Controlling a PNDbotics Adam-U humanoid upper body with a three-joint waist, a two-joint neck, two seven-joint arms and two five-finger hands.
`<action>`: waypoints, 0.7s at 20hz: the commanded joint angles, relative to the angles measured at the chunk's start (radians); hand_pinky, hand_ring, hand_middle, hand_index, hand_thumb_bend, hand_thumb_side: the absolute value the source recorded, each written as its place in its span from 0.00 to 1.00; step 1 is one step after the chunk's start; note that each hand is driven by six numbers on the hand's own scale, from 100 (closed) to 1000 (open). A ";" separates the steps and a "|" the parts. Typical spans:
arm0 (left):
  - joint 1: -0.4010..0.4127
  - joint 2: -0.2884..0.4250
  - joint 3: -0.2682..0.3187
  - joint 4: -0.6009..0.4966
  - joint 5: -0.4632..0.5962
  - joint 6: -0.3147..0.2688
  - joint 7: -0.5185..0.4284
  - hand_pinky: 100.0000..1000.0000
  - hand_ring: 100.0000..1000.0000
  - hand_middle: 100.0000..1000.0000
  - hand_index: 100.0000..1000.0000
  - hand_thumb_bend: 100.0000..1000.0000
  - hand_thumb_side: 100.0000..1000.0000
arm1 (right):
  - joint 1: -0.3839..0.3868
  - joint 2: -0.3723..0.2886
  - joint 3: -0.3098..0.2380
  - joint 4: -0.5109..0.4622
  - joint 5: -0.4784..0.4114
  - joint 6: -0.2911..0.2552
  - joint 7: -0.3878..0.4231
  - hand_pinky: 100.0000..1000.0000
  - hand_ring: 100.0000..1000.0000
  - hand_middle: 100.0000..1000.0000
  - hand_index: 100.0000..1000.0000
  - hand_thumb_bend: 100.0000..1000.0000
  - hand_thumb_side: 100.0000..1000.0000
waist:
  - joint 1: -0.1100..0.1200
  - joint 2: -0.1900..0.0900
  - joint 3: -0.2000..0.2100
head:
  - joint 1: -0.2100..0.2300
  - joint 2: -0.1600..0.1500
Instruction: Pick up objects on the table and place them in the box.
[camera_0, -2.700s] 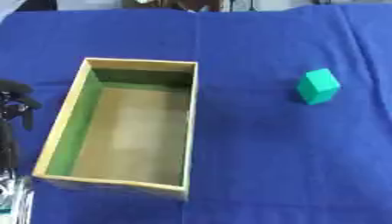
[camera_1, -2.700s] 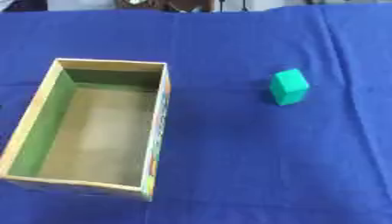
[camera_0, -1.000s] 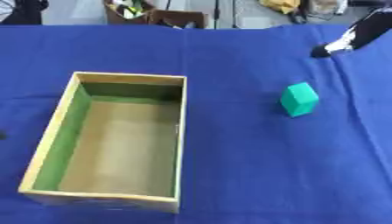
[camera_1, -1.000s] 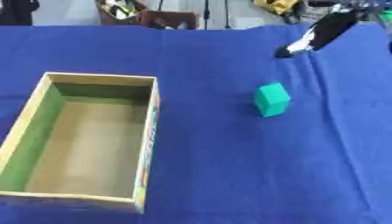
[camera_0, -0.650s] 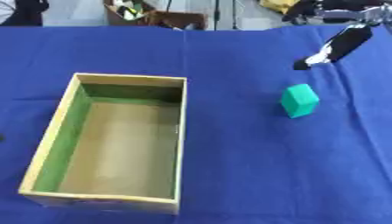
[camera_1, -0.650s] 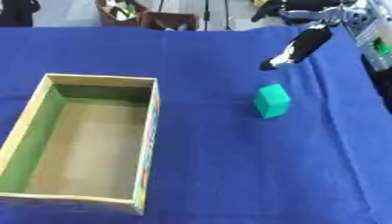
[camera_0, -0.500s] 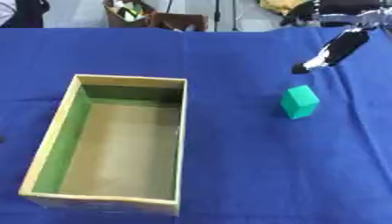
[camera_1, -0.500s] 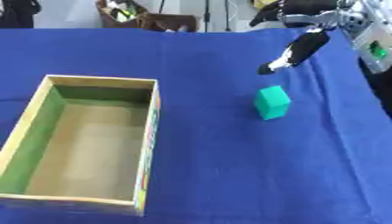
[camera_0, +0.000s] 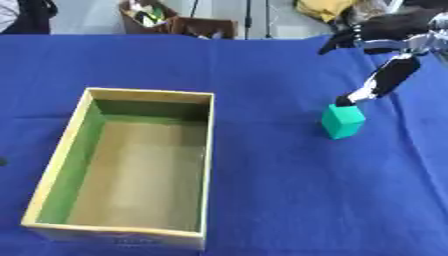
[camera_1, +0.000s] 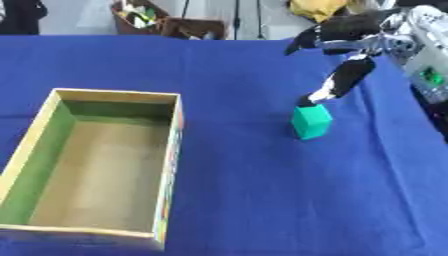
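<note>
One box (camera_0: 131, 165) sits nearest on the blue-covered desk (camera_0: 262, 210), an open wooden tray with green inner walls and a bare floor, nothing in it yet. It lies on the robot's left with its long side running away from the camera, so its mouth is free from above, which suits a drop-in from either arm.

Further back and to the right, well apart from the box, stands the single thing to be picked: a small green block (camera_1: 311, 121), upright on the cloth and a little turned. The right hand (camera_1: 346, 75) reaches in from the upper right corner, fingers long and nearly straight, angled down so that one dark fingertip (camera_1: 306, 101) is at the block's far upper edge, touching it or just short of it; I cannot tell which. The hand is spread and has hold of nothing. Coming from behind and above probably leaves room for the thumb to close on the near face. The left hand shows only as a dark tip at the left edge of the left eye view.

A second ago the hand was only at the far upper edge of the picture, clear of the block; half a second ago its fingertip hung above and behind it. Now it has come down to the block itself. The block and box have not shifted on the cloth.
</note>
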 joint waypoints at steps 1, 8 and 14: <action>-0.009 0.020 -0.004 -0.019 0.000 0.000 -0.004 0.00 0.30 0.39 0.43 0.00 0.88 | 0.012 -0.074 -0.009 -0.071 -0.044 -0.202 0.211 0.87 0.94 0.88 1.00 0.46 0.69 | 0.000 -0.017 -0.002 | 0.005 -0.007; -0.014 0.018 -0.003 -0.019 -0.001 -0.001 -0.005 0.00 0.30 0.39 0.43 0.00 0.88 | 0.121 -0.157 -0.021 -0.222 -0.088 -0.180 0.211 0.87 0.94 0.89 1.00 0.45 0.67 | 0.000 -0.010 -0.005 | 0.011 -0.011; -0.015 0.015 -0.006 -0.019 0.000 -0.001 -0.008 0.00 0.30 0.39 0.43 0.00 0.88 | 0.159 -0.157 -0.026 -0.268 -0.059 -0.160 0.211 0.86 0.94 0.89 1.00 0.41 0.66 | 0.004 -0.009 -0.004 | 0.008 -0.013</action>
